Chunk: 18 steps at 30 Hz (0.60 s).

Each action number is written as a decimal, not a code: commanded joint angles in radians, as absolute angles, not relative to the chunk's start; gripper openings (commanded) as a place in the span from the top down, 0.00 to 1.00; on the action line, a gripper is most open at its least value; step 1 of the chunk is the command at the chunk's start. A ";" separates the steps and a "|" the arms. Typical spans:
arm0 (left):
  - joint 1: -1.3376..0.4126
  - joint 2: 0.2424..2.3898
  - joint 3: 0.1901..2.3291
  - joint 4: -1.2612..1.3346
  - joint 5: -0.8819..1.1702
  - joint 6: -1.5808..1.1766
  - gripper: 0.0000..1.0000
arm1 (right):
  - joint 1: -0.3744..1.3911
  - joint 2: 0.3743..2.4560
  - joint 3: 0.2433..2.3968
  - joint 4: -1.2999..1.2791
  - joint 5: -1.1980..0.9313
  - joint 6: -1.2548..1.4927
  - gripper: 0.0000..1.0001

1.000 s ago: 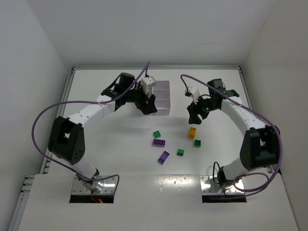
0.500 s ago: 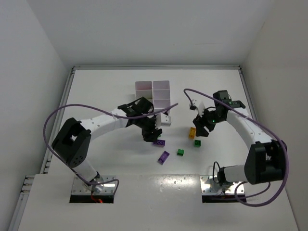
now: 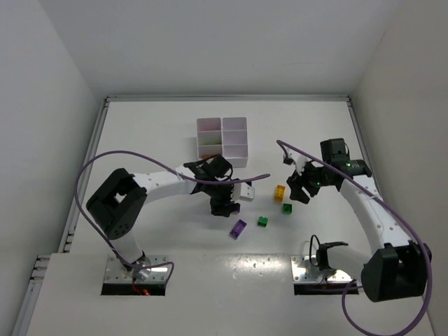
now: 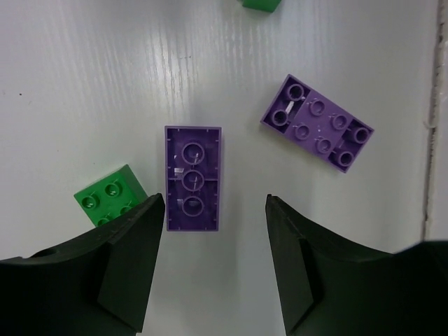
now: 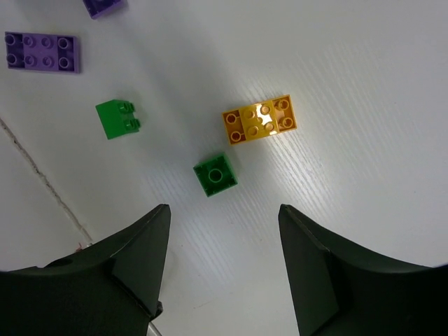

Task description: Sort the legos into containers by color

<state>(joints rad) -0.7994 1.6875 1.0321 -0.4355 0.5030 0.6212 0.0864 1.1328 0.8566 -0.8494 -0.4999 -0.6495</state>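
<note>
- Our left gripper [image 4: 213,203] stands spread; a purple lego [image 4: 192,178], underside up, lies partly between its fingertips, nearer the left one.
- Our right gripper [image 5: 224,210] stands spread; a green lego [image 5: 215,175] sits just ahead, an orange lego [image 5: 260,119] beyond it.

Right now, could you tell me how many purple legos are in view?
2. One purple lego lies upside down between the fingers of the left gripper; the other purple lego sits studs-up beside it. More may be hidden in the containers.
</note>
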 commanded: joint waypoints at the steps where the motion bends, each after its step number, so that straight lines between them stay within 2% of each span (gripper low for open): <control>1: -0.813 1.710 1.042 -0.383 0.491 0.672 0.34 | 0.081 1.092 0.848 -0.864 -0.505 -0.626 0.36; 14: -0.813 1.821 1.109 -0.365 0.491 0.693 0.34 | 0.081 1.051 0.857 -0.893 -0.505 -0.635 0.36; 16: -0.813 1.832 1.118 -0.365 0.491 0.693 0.40 | 0.081 1.040 0.867 -0.905 -0.514 -0.647 0.36; 18: -0.813 1.832 1.118 -0.365 0.491 0.684 0.53 | 0.081 1.026 0.867 -0.914 -0.525 -0.675 0.36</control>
<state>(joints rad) -0.7998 1.8305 1.0866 -0.3904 0.4740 0.6724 0.0864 1.0611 0.8543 -0.8936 -0.4984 -0.6403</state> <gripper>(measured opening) 0.493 0.636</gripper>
